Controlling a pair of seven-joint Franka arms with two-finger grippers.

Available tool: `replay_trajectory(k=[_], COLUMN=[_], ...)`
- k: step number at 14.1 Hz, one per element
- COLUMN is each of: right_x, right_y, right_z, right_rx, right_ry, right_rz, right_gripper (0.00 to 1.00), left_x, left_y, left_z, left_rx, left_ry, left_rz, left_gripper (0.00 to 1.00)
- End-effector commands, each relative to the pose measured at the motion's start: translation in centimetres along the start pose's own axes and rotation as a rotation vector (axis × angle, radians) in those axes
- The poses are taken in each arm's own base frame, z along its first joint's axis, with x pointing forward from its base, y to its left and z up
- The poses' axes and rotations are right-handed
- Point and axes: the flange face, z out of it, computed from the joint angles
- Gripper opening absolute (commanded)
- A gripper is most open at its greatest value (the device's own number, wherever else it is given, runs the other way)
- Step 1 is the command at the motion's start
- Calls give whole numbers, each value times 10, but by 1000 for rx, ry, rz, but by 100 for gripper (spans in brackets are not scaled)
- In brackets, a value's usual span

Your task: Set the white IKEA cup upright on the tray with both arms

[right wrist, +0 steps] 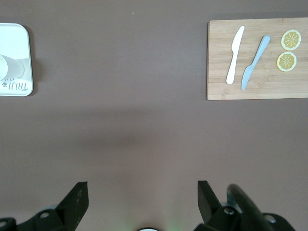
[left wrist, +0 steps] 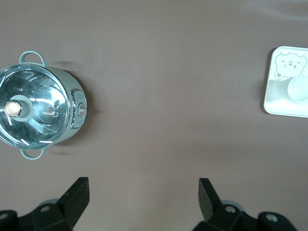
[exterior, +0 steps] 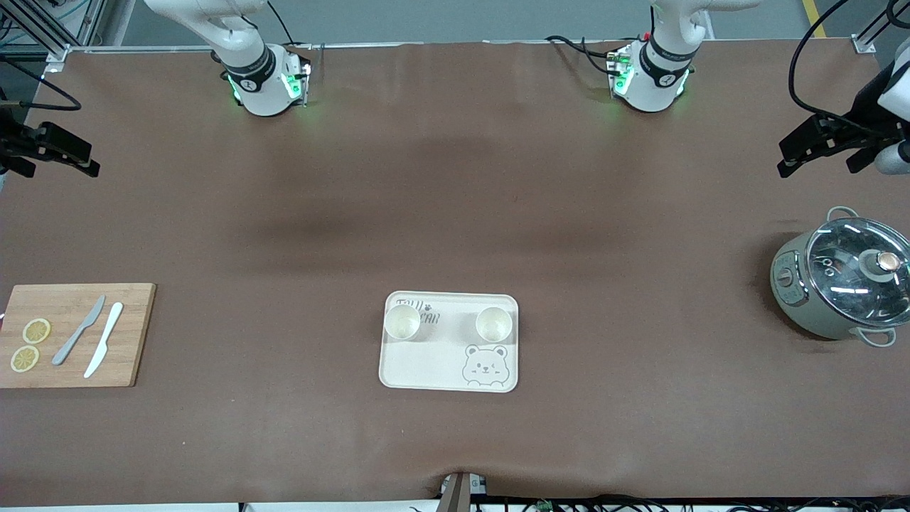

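The bench [exterior: 455,213] is covered with a smooth, matte brown sheet that shows a few soft wrinkles. Near the middle lies the flat cream rectangular tray with rounded corners and a low raised rim [exterior: 449,370]; a grey bear is drawn in one corner and dark letters run along the edge farther from the front camera. Two small round white cups [exterior: 402,321] [exterior: 494,323] stand upright on this tray, mouths up, well apart from each other, one toward each arm's end of it. Toward the right arm's end of the bench rests a rectangular pale wooden cutting board with visible grain [exterior: 71,336]. On it I count two thin yellow lemon slices [exterior: 36,331] [exterior: 25,358], one grey knife [exterior: 78,331] and one white plastic knife [exterior: 104,349], the knives lying side by side. Toward the left arm's end stands one round grey-green electric pot with a shiny glass lid, a knob on top and two loop handles [exterior: 842,284]. The left tool [left wrist: 143,195] waits in the air over bare bench near the pot, its two black fingers wide apart and holding nothing. The right tool [right wrist: 142,195] waits over bare bench near the cutting board, fingers also apart and empty.
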Motion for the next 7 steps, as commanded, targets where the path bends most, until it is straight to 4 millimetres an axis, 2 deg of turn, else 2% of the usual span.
replay_trajectory(k=[1,7], right_x=[-4,-5], right_y=[1,-1], right_z=[-3,-3], right_rx=[-15,-15], right_ry=[-5,-13], right_rz=[7,4], right_gripper=[100,100], left_x=[2,2], left_y=[0,-4], left_z=[1,-4], left_rx=[-25,-23], left_ry=[3,14], left_rz=[10,7], left_gripper=[100,100])
